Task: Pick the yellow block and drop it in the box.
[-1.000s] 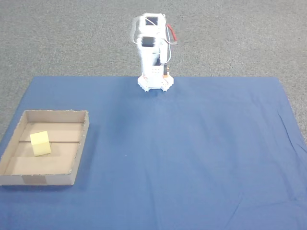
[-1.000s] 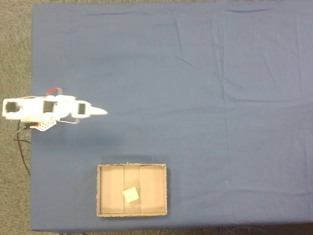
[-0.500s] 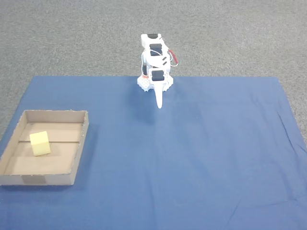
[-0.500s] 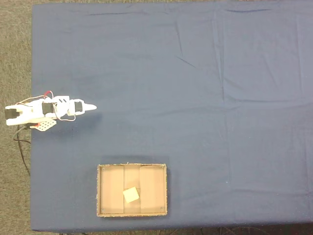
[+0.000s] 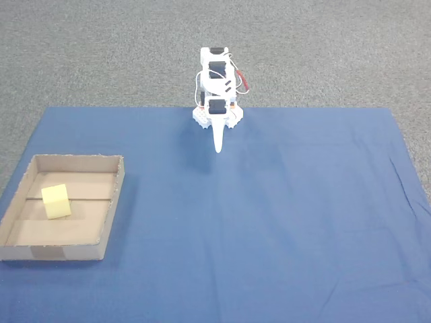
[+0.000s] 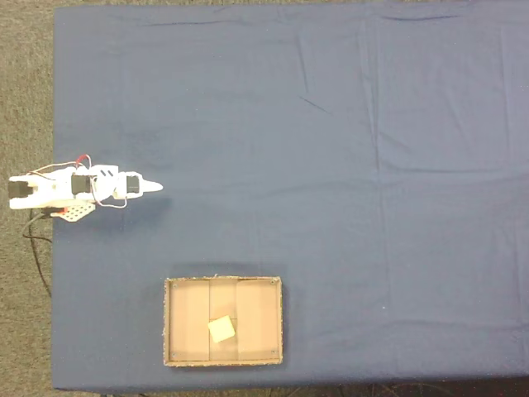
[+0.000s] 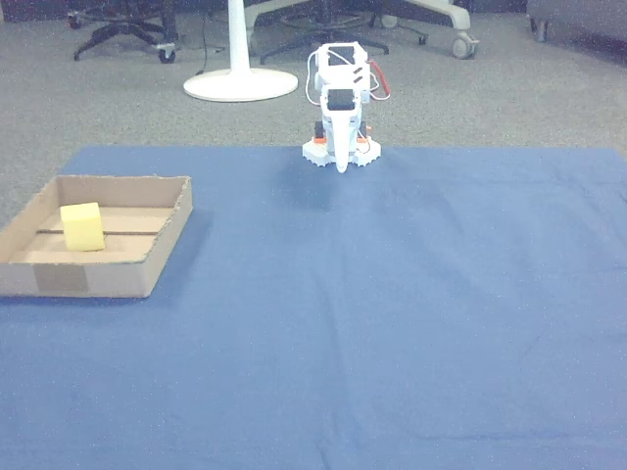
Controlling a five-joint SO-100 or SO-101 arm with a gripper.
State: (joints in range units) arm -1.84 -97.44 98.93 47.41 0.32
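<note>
The pale yellow block (image 5: 56, 200) rests on the floor of the brown cardboard box (image 5: 101, 245), near its middle; it shows again as the block (image 6: 221, 329) in the box (image 6: 169, 322) and as the block (image 7: 82, 226) in the box (image 7: 162, 250). The white arm is folded back over its base at the far edge of the blue cloth. Its gripper (image 5: 217, 147) points down toward the cloth, fingers together in a thin point, holding nothing. The gripper (image 6: 154, 186) and gripper (image 7: 340, 164) stand far from the box.
A blue cloth (image 5: 269, 222) covers the table, wide and bare to the right of the box. Grey carpet lies beyond it. Chair bases and a white pedestal (image 7: 240, 83) stand behind the arm.
The arm has folded down from an upright pose and drawn back toward its base, the gripper tip now pointing down at the cloth. Block and box have not moved.
</note>
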